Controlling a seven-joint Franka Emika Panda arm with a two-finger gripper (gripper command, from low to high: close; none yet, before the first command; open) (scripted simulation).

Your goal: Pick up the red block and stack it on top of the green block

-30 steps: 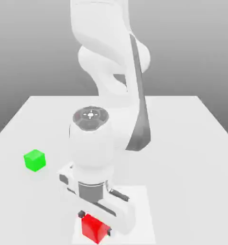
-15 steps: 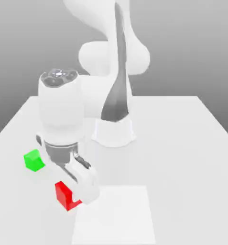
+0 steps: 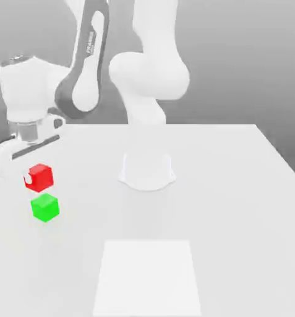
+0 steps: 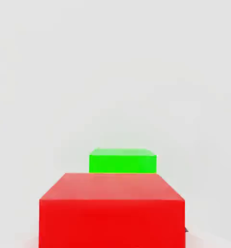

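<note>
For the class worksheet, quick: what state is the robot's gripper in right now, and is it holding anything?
Gripper: closed on the red block, carried in the air just above the green block, not yet set down.

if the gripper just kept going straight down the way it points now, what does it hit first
Most likely the green block. The gripper, shut on the red block, points down, and the green block sits just below in the exterior view. In the hand view it looks slightly offset, so a clean landing is uncertain.
</note>
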